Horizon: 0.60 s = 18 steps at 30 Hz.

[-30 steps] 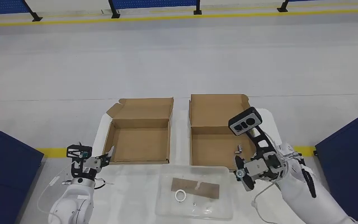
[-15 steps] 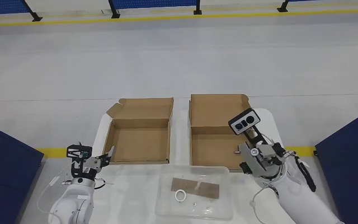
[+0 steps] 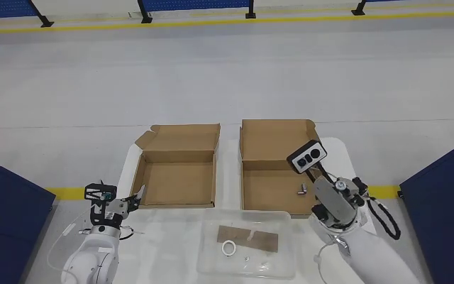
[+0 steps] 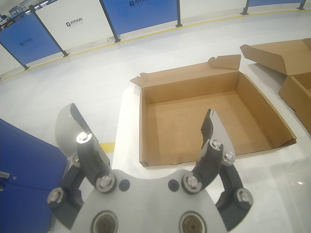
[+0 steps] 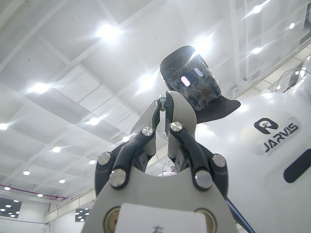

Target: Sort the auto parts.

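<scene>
My right gripper [image 5: 162, 107] points up at the ceiling, its fingers shut on a small silver metal part [image 5: 162, 109]. In the top view the right gripper [image 3: 340, 186] is above the front right corner of the right cardboard box [image 3: 266, 192]. A small metal part [image 3: 301, 189] lies inside that box. The left cardboard box [image 3: 177, 183] has nothing in it. My left gripper [image 4: 141, 112] is open and holds nothing, near the left box [image 4: 194, 122]; from above the left gripper [image 3: 135, 199] is at that box's front left corner.
A clear plastic tray [image 3: 206, 245] in front of the boxes holds a white ring [image 3: 228, 248], a brown cardboard strip [image 3: 247, 238] and small parts. Both boxes have raised back flaps. The white table edge runs close to the left gripper.
The right arm has turned its wrist upward and moved to the right and toward the back of the table. The left arm has not moved.
</scene>
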Motion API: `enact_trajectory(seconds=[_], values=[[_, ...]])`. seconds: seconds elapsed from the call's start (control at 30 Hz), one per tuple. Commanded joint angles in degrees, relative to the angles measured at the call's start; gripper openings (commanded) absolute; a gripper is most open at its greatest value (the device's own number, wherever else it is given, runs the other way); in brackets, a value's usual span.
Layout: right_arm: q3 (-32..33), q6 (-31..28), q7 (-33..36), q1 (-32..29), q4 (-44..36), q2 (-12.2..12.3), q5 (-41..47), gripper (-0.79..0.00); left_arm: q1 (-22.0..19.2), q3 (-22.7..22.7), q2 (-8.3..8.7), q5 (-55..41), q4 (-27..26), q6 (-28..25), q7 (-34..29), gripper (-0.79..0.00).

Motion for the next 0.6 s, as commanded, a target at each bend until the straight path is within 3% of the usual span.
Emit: enact_trajectory(seconds=[0.0,0.37,0.57], values=[[0.0,0.3,0.1,-0.1,-0.1,-0.3,0.6,-0.785,0.0,0.0,0.00,0.0,0.0,0.0,0.0,0.000],[2.5,1.2,-0.6,0.1,0.3,-1.2,-9.0,-0.785,0.0,0.0,0.00,0.0,0.0,0.0,0.0,0.000],[3.3,1.8,-0.2,-0.4,-0.4,-1.8,-10.0,-0.785,0.0,0.0,0.00,0.0,0.0,0.0,0.0,0.000]])
